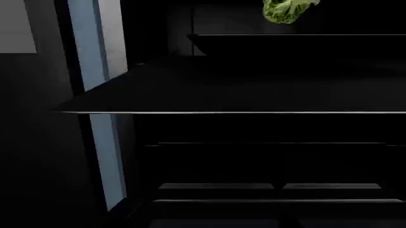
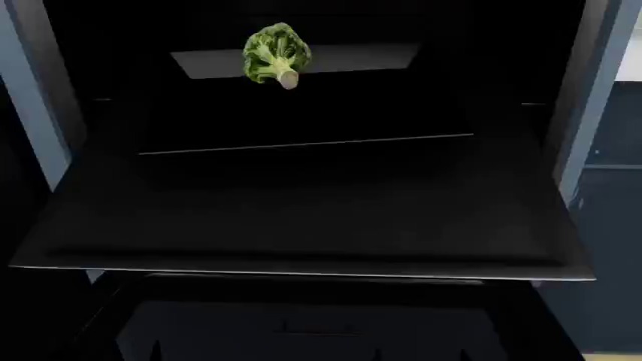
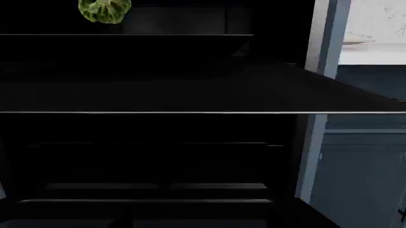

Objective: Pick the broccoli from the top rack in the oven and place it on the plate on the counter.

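Sitting well back from the front edge of the top rack [image 2: 351, 57], toward its left end, the broccoli [image 2: 275, 54] points its pale stalk outward from the oven [image 2: 301, 113]. Below it the dropped door [image 2: 301, 218] spreads wide and bare to its bright front edge. Both pincers just show at the bottom edge of the views, spread open.

Broccoli [image 1: 288, 10] sits inside the dark oven [image 1: 254, 85].

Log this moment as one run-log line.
stage: pre-reach | oven door: open | broccoli: on top rack, stalk toward camera | hands: just in view, open and empty | plate: not in view
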### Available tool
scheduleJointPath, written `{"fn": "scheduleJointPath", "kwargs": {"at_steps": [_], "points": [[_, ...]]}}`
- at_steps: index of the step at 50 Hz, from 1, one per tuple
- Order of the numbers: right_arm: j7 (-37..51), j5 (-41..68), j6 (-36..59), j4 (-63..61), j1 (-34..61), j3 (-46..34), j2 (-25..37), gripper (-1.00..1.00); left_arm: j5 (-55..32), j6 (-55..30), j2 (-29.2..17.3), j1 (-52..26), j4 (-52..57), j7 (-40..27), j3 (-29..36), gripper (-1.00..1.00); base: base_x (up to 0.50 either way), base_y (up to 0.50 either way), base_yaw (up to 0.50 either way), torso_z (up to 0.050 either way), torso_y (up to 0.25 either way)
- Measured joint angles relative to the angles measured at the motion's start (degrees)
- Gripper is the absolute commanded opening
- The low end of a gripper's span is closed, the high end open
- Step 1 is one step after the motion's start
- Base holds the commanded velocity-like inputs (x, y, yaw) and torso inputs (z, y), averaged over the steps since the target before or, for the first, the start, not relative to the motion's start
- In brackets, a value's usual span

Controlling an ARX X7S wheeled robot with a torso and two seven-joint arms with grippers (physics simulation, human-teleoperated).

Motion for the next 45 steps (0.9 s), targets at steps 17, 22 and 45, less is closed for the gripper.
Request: {"fn": "scheduleJointPath", "kwargs": {"at_steps": [17, 22, 45], "points": [[2.9, 2.7, -0.5, -0.5, -0.7, -2.7, 2.3, 1.0, -4.4, 0.0, -3.7, 0.1, 0.6, -5.0, 4.5, 1.0, 0.0, 0.0, 0.0, 0.0, 0.0], [3.5, 3.4, -0.6, -0.5, -0.7, -3.3, 2.8, 1.0, -5.0, 0.0, -4.2, 0.1, 0.8, -5.7, 5.1, 1.0, 0.0, 0.0, 0.0, 0.0, 0.0], [4.3, 3.9, -0.5, -3.2, -2.0, -3.8, 3.4, 1.0, -5.5, -2.6, -3.4, 0.7, 3.1, -5.7, 3.3, 1.0, 0.0, 0.0, 0.0, 0.0, 0.0]]}}
